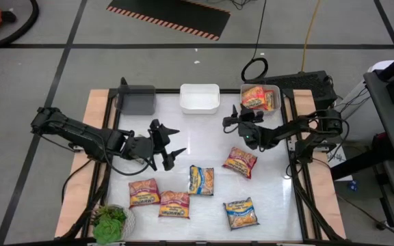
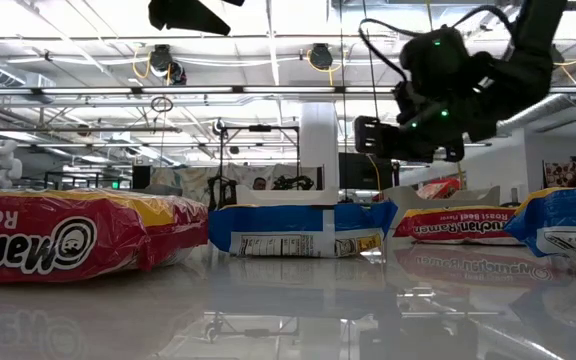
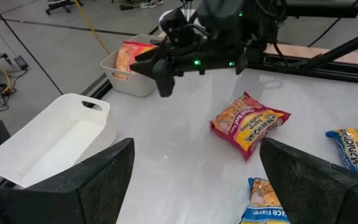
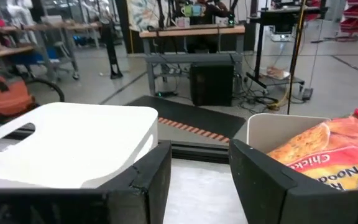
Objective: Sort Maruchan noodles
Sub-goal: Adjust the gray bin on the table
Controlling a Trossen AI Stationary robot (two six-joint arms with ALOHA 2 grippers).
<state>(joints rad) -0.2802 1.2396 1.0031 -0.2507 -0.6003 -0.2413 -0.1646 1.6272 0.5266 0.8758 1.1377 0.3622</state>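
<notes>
Maruchan noodles (image 1: 201, 180), flat crinkly packets on glossy white table (image 1: 204, 140); both tools spread, empty: left tool (image 1: 172, 144), right tool (image 1: 232, 117).

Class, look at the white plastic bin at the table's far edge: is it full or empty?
Empty: the white rectangular plastic bin shows only its bare white floor from above; no noodle packets lie inside.

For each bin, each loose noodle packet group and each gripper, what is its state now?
Grey bin: looks empty.
White bin: empty.
Right bin: holds orange packets.
Five loose packets: flat on the table, unsorted.
Left gripper: open, holding nothing.
Right gripper: empty, beside the right bin.
</notes>
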